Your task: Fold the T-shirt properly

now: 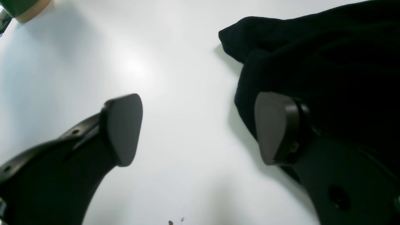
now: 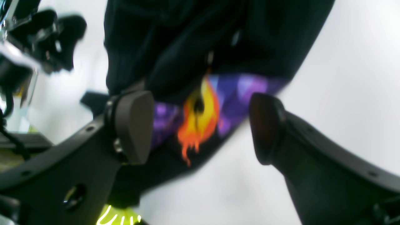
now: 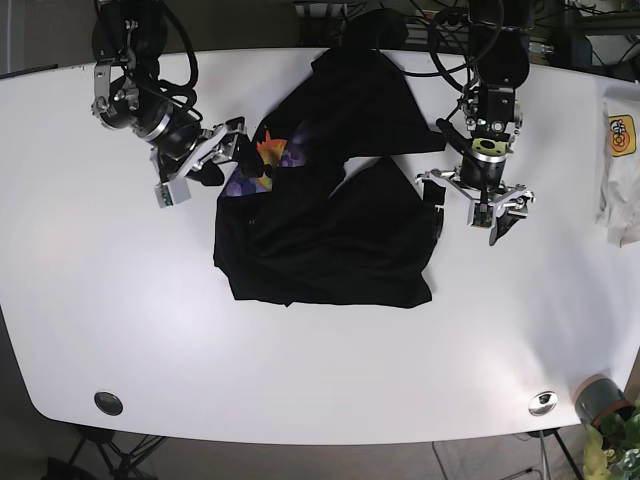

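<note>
- A wide white oval table (image 3: 100, 300) fills the base view; a folded white garment with a yellow printed patch (image 3: 622, 170) is laid at its right edge, well apart from the work area.
- Two round metal grommets (image 3: 108, 403) are set into the near edge of the table, and a small dark green pot with a leafy plant (image 3: 604, 405) is seen at the near right corner.
- Nothing is seen lying between the arms and the shirt.
- The crumpled black T-shirt (image 3: 330, 220) is spread unevenly over the middle of the table, bunched into overlapping folds, with one part reaching toward the far edge.
- A printed orange flame on a purple ground (image 2: 200, 118) is turned up along the shirt's edge nearest the right arm.
- The black two-fingered right gripper (image 2: 200, 125) is held with its jaws wide apart just over the printed edge; in the blurred right wrist view nothing is gripped.
- The black two-fingered left gripper (image 1: 197, 128) is likewise spread wide, empty, just beside the shirt's opposite edge; one finger is seen against the cloth, though contact cannot be told.
</note>
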